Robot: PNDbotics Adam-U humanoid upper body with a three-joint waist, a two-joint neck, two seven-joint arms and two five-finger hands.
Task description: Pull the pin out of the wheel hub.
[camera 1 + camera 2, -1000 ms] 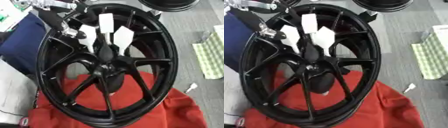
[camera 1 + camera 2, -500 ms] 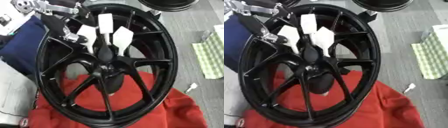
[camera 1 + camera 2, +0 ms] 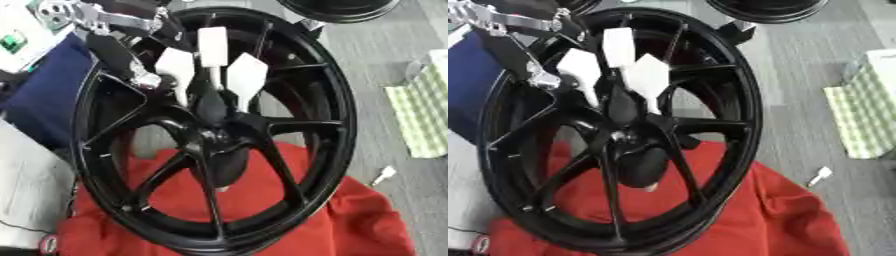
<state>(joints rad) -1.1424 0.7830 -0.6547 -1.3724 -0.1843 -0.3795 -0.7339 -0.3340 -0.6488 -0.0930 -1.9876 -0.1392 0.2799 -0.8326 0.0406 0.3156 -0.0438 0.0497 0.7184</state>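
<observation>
Grey flooring carries a red cloth (image 3: 350,220) that cushions your wheel hub (image 3: 214,127), propped upright. From the left, your left hand (image 3: 131,62) reaches onto the spokes; you cannot tell its finger state. White-flagged pins (image 3: 213,47) stand above the centre for access

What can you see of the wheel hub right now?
The wheel hub is a glossy black rim, looking like metal, with thin spokes meeting at a central boss. It stands tilted on its edge, its lower part resting on a red cloth. Three pins with white heads stand just above the centre. A black rounded part with a pale tip shows below the boss.
</observation>
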